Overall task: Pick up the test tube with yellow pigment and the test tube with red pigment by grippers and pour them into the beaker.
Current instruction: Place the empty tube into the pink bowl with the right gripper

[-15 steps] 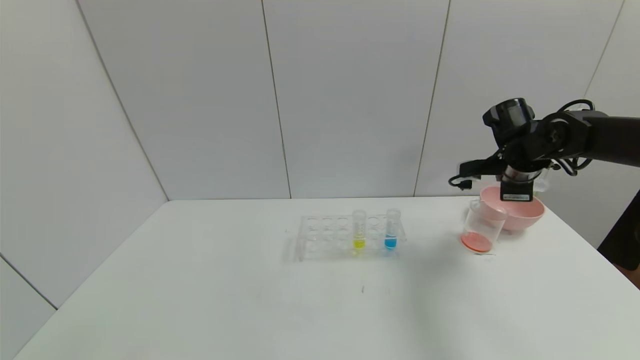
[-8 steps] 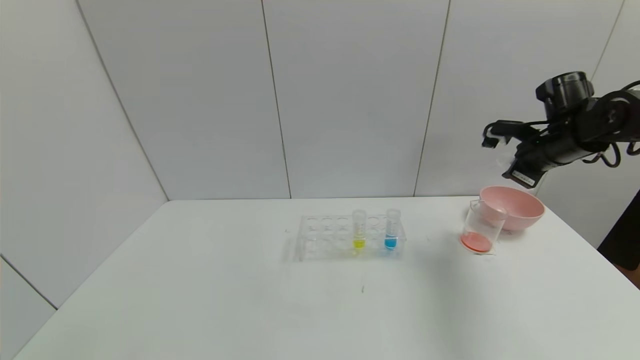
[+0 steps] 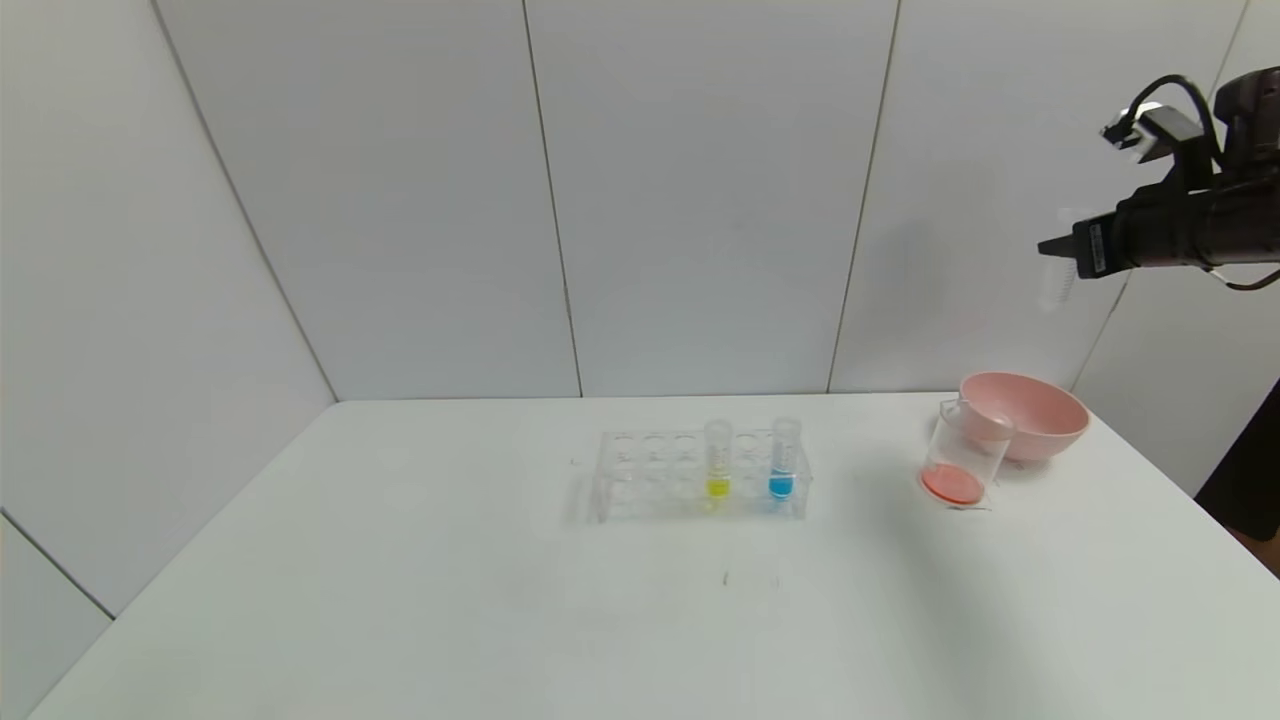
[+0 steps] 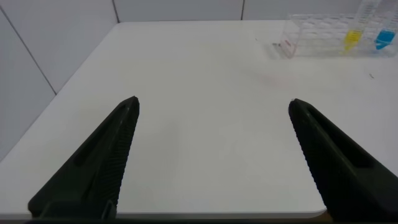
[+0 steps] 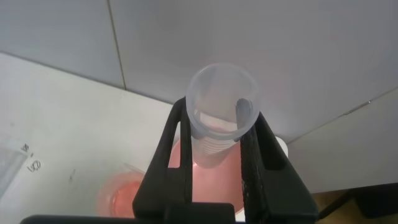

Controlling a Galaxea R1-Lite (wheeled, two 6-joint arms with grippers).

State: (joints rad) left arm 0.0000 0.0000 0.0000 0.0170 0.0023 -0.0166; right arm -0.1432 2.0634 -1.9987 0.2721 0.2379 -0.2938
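Beaker (image 3: 962, 457) stands on the table (image 3: 600, 620) with red-orange liquid at its bottom, touching the pink bowl (image 3: 1030, 412); both are well below the right gripper (image 3: 1052, 248), which is raised high with the arm about level; its jaws are closed on an emptied clear test tube (image 5: 219, 118), open mouth toward the wrist camera; yellow-pigment tube (image 3: 718, 462) stands upright in the rack (image 3: 640, 480), beside a blue tube (image 3: 783, 460), far to the left of this gripper; left gripper (image 4: 211, 155) hangs wide open and empty above the table's near edge.
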